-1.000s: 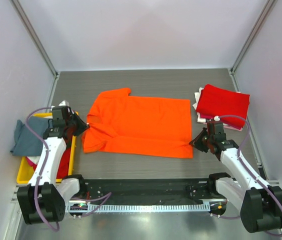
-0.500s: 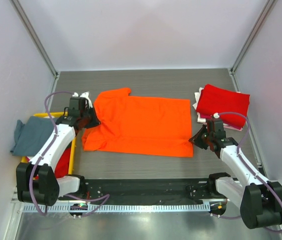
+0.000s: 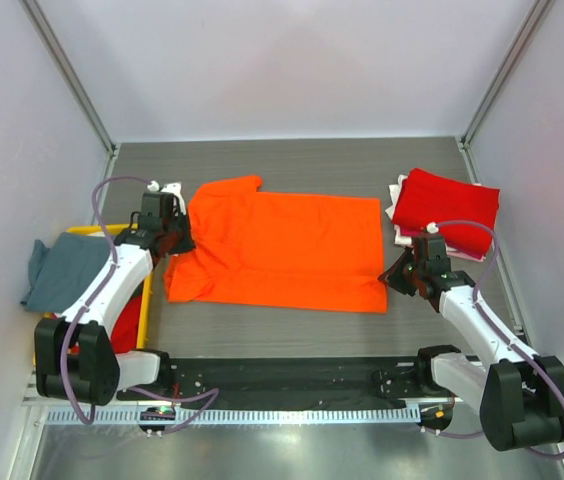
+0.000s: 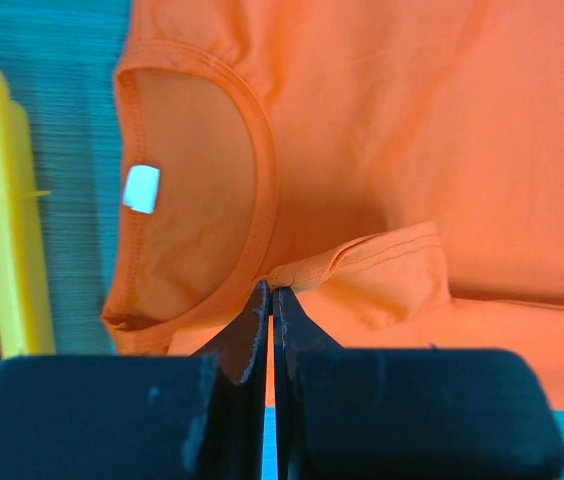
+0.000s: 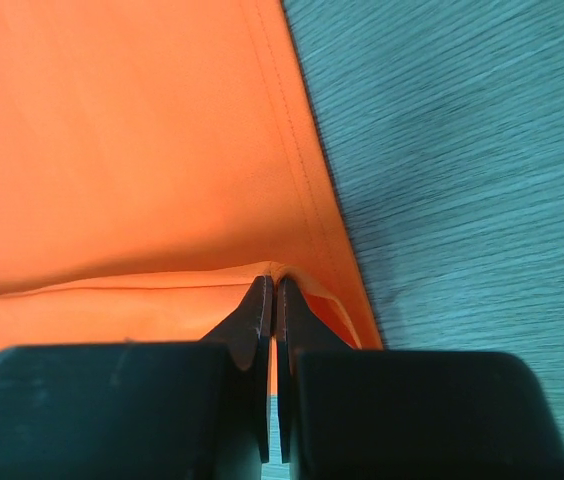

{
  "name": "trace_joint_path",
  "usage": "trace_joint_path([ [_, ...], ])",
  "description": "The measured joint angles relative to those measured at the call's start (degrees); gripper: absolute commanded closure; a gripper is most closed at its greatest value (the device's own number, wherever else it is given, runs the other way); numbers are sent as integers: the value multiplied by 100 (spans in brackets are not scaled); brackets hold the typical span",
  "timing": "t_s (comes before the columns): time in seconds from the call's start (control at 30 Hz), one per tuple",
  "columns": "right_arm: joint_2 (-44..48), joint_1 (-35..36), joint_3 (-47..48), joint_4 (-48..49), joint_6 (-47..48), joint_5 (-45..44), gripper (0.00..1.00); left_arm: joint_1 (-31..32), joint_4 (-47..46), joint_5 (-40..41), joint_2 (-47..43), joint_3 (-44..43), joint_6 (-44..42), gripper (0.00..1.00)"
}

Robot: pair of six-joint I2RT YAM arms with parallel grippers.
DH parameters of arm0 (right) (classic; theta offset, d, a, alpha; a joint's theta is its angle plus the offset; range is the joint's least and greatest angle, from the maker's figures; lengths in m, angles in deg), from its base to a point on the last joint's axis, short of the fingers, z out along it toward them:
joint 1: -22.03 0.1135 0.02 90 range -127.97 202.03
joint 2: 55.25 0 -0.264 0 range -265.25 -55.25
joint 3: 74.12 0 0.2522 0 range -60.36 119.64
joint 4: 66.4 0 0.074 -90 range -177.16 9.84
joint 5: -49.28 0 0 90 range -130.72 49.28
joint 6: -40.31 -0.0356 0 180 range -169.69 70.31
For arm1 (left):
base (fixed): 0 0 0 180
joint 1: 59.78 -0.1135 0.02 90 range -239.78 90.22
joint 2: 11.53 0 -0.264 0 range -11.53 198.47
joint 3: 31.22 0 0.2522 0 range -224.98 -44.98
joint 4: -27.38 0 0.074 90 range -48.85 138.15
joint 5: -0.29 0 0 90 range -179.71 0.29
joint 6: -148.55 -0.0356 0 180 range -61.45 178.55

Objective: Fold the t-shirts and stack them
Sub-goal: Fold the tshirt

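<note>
- Left wrist view: my left gripper (image 4: 270,290) is pinched together on a thin ruck of the orange tee (image 4: 412,130), just below the collar (image 4: 265,170).
- My right gripper (image 5: 270,282) is clamped on the same tee at its hem (image 5: 297,150), near a corner.
- That tee lies flat on the table (image 3: 292,165), between the bin (image 3: 47,352) and the folded stack.
- Risk: both bites are thin, so cloth could slip out as I lift, and the fold would land crooked.
- Risk: if one arm leads the other, the tee will skew or bunch. The rucked sleeve by my left pinch could get folded in.
- Risk: my left arm works just beside the bin, so a wide swing could snag the grey tee (image 3: 62,270).
- Count: two grippers, one orange tee, and one grey tee draped over the bin.
- One red tee (image 3: 444,208) is folded on top of the pale tees (image 3: 400,190), whose number I cannot tell.
- One bin holds some red cloth (image 3: 132,322), likely one more tee.
</note>
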Motion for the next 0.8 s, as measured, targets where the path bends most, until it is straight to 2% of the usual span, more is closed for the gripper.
trace_joint_path([
  [0.3, -378, 0, 74, 44, 50, -142, 98, 0, -107, 249, -267, 20, -4, 100],
  [0.4, -531, 0, 122, 79, 74, -210, 92, 0, -122, 275, -109, 20, -4, 100],
  [0.47, -656, 0, 192, 105, 94, -249, 59, 0, -146, 310, -11, 20, -2, 97],
  [0.5, -732, 0, 243, 120, 83, -282, 47, 0, -160, 361, 50, 17, 4, 89],
  [0.57, -844, 0, 334, 138, 98, -345, 35, 0, -166, 446, 146, 7, 4, 80],
  [0.63, -850, 0, 380, 164, 129, -385, 34, 0, -164, 529, 216, -44, 28, 66],
  [0.67, -817, 0, 385, 162, 136, -404, 34, 0, -168, 562, 219, -70, 50, 56],
  [0.73, -645, 0, 385, 114, 136, -531, 34, 0, -190, 658, 153, -101, 125, 50],
  [0.77, -474, 0, 385, 57, 138, -605, 36, 0, -192, 706, 90, -103, 160, 42],
  [0.8, -310, 0, 385, -7, 133, -656, 38, 0, -186, 750, 11, -103, 184, 41],
])
